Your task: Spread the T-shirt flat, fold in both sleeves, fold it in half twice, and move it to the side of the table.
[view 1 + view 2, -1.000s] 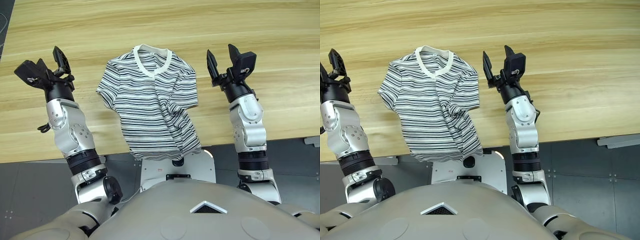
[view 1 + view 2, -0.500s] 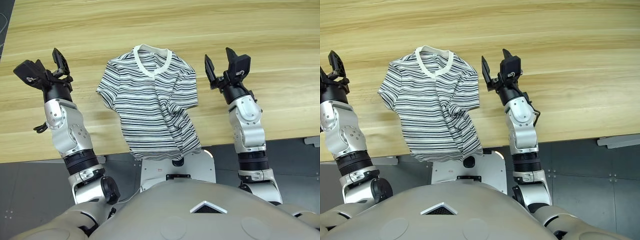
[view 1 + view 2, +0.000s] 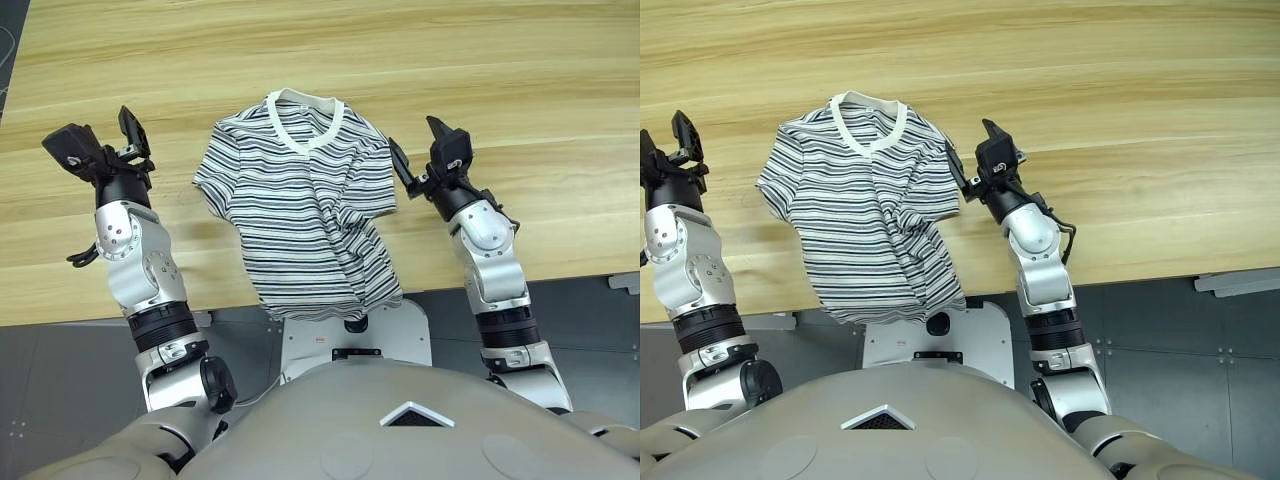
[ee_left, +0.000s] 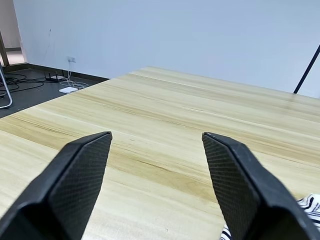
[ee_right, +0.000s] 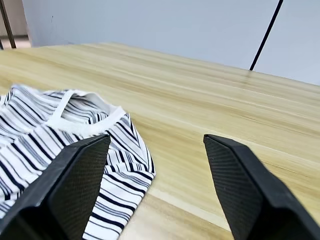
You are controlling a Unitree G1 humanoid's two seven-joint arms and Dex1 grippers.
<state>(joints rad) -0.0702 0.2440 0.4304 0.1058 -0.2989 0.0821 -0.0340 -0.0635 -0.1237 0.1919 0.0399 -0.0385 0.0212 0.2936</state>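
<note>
The striped T-shirt (image 3: 300,210) with a white collar lies front up on the wooden table (image 3: 520,70), collar away from me. Its lower right side is bunched into folds and the hem hangs over the near edge. My right gripper (image 3: 421,157) stands open just beside the shirt's right sleeve, apart from the cloth. In the right wrist view the sleeve and collar (image 5: 65,125) lie beyond the open fingers (image 5: 80,170). My left gripper (image 3: 100,142) is open over bare wood, a hand's width from the left sleeve. The left wrist view catches a corner of the shirt (image 4: 312,206).
The table's near edge (image 3: 560,270) runs beneath both forearms. Bare wood stretches far behind and to both sides of the shirt. A dark floor with cables (image 4: 30,85) lies beyond the table's left end.
My right gripper has moved down and leftward, closing in on the shirt's right sleeve. My left gripper has turned slightly. The shirt has not moved.
</note>
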